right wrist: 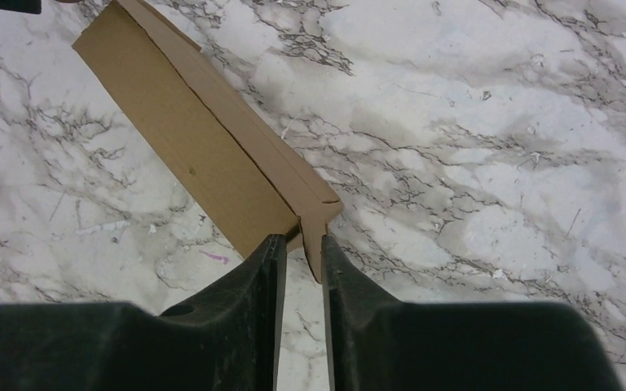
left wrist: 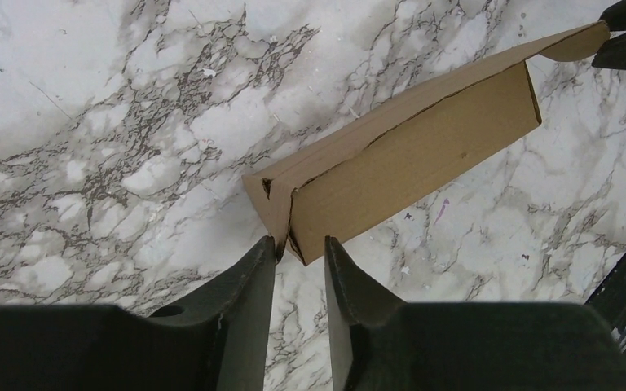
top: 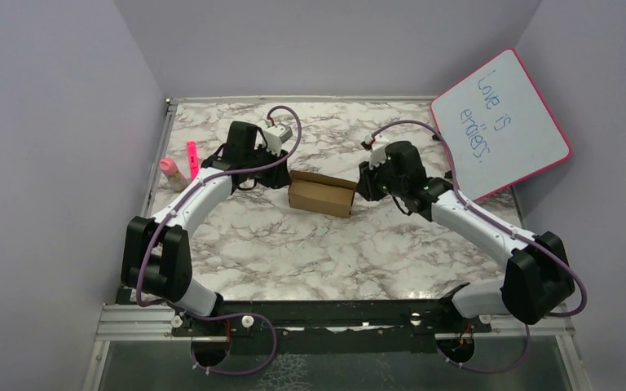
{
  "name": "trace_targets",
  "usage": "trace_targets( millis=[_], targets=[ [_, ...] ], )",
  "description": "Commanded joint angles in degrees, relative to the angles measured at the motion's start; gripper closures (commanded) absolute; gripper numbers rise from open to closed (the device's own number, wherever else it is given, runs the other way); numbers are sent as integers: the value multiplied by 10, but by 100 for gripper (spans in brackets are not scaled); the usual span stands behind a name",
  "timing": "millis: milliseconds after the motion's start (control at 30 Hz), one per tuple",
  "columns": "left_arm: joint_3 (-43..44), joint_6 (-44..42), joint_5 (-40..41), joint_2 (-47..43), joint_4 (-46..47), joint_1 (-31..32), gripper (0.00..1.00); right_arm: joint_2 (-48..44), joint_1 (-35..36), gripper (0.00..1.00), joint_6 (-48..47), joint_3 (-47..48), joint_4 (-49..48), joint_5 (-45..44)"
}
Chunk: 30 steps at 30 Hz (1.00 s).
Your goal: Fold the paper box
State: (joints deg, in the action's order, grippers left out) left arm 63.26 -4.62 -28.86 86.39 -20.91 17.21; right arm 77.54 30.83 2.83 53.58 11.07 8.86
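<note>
Marble tabletop [top: 293, 252], and mid-table lies the paper box [top: 321, 194], its long axis running straight from one arm to the other. Left gripper [left wrist: 300, 248] sits at its left end and right gripper [right wrist: 303, 240] at its right end, equally near, each with narrow fingers straddling an end flap; whether they actually pinch it, I can't tell

The top camera looks down from high behind the near edge of the table [top: 293, 252], seeing it whole; each wrist camera looks down, close, at one end of the box [top: 321, 194]; all share it.
</note>
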Motion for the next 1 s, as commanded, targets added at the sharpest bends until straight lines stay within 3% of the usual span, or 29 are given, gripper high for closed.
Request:
trace_targets(
  millis=[0,300,733,967],
  targets=[
    [18,-3,-29,5,-4,-2,74,13,9,75,-9,24,-5,-30],
    [2,44,-16,-13,8,3,85,20,20,92,9,30,1,-71],
    [-80,204,64,-63,113,53,90,50,54,93,75,56,14,-146],
    [-102,222,88,-74,127,72,90,62,65,93,112,66,26,-168]
  ],
)
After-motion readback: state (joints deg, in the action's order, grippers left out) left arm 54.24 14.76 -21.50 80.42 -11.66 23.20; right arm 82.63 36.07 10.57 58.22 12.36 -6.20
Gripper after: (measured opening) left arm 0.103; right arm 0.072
